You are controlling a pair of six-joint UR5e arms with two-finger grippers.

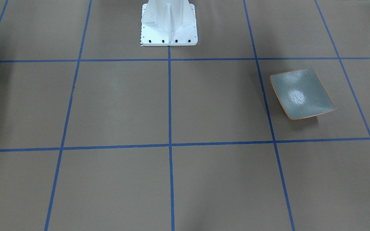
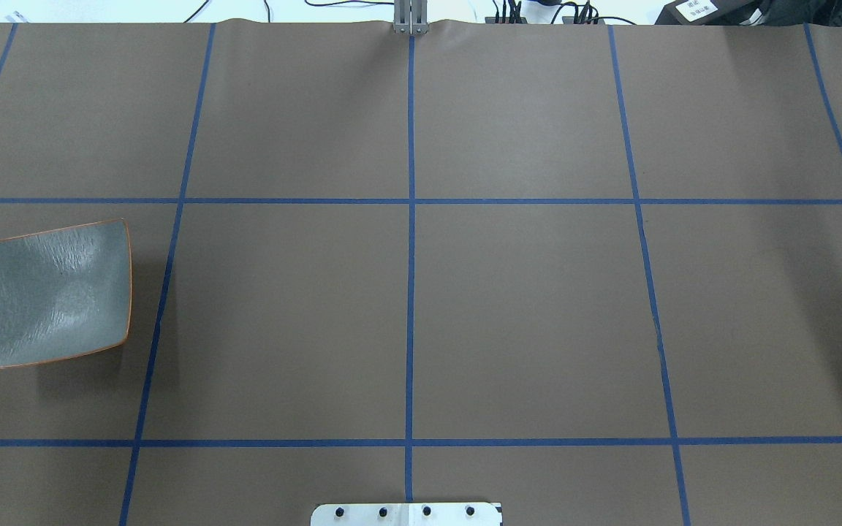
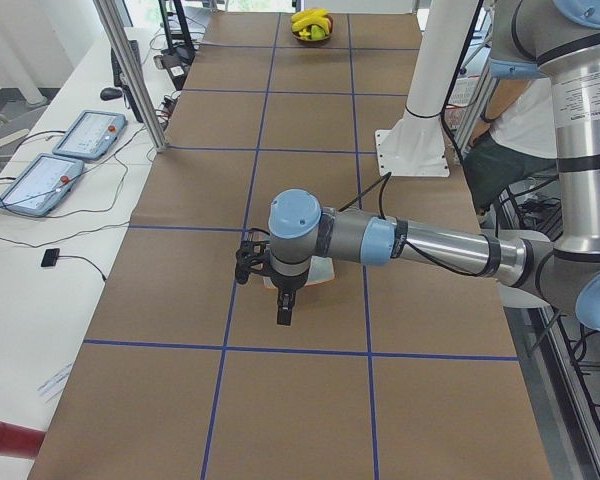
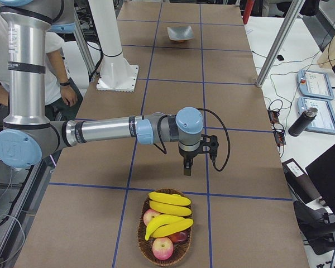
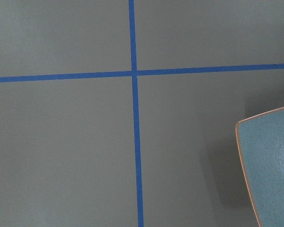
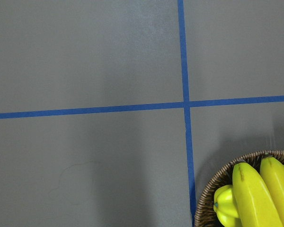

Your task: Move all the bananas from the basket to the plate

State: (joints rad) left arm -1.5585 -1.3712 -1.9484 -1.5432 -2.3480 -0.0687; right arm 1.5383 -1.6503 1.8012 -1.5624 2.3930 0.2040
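Right gripper (image 4: 187, 166), spread or pressed we cannot tell, hangs nearest; bananas (image 4: 170, 209) lie at its six o'clock, long axes nine-to-three.

Basket (image 6: 209, 187), bananas (image 6: 253, 194) partly outside the right wrist view

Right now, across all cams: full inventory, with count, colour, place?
bananas: at least three visible, yellow, in the basket
apples: about three, red-pink, same basket
basket: one, brown wicker, table end on robot's right
plate: one, grey-green, orange rim, empty, robot's left side
table: one, brown cover, blue tape grid
teach pendants: two, grey-blue, side desk
operator: one, white shirt, behind the robot
robot base: one, white, table's robot-side edge
left arm: silver-blue, jaws down beside plate, state unclear
right arm: silver-blue, jaws down near basket, state unclear
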